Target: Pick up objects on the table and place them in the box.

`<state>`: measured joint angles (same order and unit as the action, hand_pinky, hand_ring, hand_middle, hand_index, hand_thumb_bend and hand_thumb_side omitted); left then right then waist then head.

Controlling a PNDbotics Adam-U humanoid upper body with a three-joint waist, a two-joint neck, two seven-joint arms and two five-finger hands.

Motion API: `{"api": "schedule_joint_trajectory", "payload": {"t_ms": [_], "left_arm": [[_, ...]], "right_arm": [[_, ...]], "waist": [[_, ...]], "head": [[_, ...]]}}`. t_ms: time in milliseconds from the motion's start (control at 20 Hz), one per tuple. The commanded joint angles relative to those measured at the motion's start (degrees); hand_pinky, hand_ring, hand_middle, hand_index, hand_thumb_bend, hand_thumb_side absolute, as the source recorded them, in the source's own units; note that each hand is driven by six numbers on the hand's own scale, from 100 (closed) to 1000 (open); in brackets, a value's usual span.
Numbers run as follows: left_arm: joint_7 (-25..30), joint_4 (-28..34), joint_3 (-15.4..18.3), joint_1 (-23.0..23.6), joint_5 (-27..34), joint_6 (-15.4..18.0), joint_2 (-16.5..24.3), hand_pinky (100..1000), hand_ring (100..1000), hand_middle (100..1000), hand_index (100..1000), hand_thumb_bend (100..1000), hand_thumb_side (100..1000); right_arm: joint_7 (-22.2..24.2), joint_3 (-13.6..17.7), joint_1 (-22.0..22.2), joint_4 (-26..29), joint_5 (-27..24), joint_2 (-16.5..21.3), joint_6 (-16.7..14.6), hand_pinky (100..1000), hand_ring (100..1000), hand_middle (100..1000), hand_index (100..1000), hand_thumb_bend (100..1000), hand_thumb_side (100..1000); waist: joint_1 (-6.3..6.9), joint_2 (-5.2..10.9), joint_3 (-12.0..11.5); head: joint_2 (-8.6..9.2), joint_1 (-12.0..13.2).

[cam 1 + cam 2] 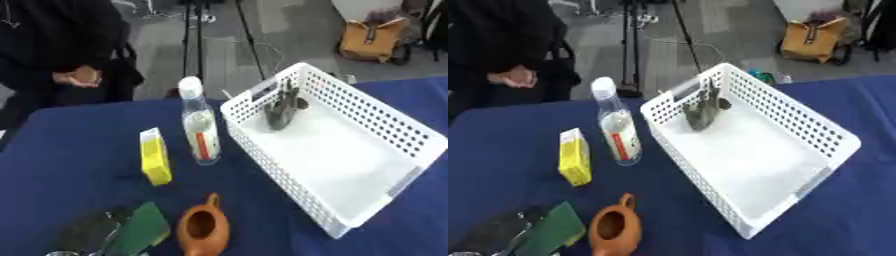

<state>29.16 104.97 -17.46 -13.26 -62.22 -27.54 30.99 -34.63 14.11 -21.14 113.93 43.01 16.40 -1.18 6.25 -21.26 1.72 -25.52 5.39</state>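
A white perforated box [376, 165] lies at the right of the blue table. At its far end leans a dark grey object [282, 111] with thin prongs pointing up. Left of the box stands a clear bottle [200, 131] with a white cap and a red-and-white label. A yellow carton [155, 157] stands upright further left. Near the front edge sit a brown clay teapot [203, 227] and a flat green pack [142, 229]. A blurred dark shape with silver glints, apparently my left hand [83, 234], lies in the lower left corner beside the green pack. My right hand does not show.
Blue cloth [79, 145] covers the table. A person in dark clothes [61, 45] sits beyond the far left edge, not touching anything. A tan backpack [372, 40] and tripod legs [192, 45] are on the floor behind.
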Motion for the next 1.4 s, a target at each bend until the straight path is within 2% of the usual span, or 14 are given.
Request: {"api": "schedule_joint_trajectory", "payload": {"t_ms": [50, 200, 350, 400, 1000, 1400], "left_arm": [[-1.1, -0.6, -0.2, 0.0, -0.7, -0.4, 0.5, 100, 205, 333, 642, 100, 684], [-1.8, -0.6, -0.2, 0.0, -0.9, -0.8, 0.5, 100, 188, 304, 579, 100, 694], [-2.3, -0.3, 0.0, 0.0, -1.1, -1.3, 0.5, 100, 186, 299, 567, 100, 690], [-2.3, -0.2, 0.0, -0.1, -1.0, -1.4, 0.6, 100, 180, 287, 549, 100, 663], [1.3, 3.8, 1.1, -0.3, -1.0, -2.0, 3.0, 100, 178, 281, 529, 100, 563], [3.9, 6.2, 2.2, -0.2, -2.8, -2.1, 5.3, 100, 178, 281, 520, 100, 535]], "right_arm": [[-0.2, 0.3, -0.3, 0.7, -0.5, 1.1, 0.0, 610, 528, 482, 559, 100, 575], [-0.1, 0.3, -0.3, 0.7, -0.5, 1.1, 0.0, 610, 528, 482, 559, 100, 575], [-0.1, 0.3, -0.2, 0.7, -0.5, 1.1, 0.0, 610, 528, 482, 559, 100, 575], [-0.1, 0.3, -0.2, 0.7, -0.5, 1.1, 0.0, 610, 528, 482, 560, 100, 575], [-0.1, 0.4, 0.2, 0.7, -0.5, 1.2, 0.0, 611, 528, 482, 560, 100, 577], [0.0, 0.4, 0.5, 0.7, -0.4, 1.3, 0.0, 611, 528, 483, 561, 100, 579]], "waist": [[-0.26, 0.78, 0.0], [-0.22, 0.84, 0.0], [-0.18, 0.91, 0.0], [-0.16, 0.95, 0.0], [0.21, 1.56, -0.3], [0.59, 2.02, -0.5]], "head": [[0.88, 0.1], [0.91, 0.1], [0.95, 0.1], [0.97, 0.1], [0.78, -0.1], [0.63, -0.2]]}}
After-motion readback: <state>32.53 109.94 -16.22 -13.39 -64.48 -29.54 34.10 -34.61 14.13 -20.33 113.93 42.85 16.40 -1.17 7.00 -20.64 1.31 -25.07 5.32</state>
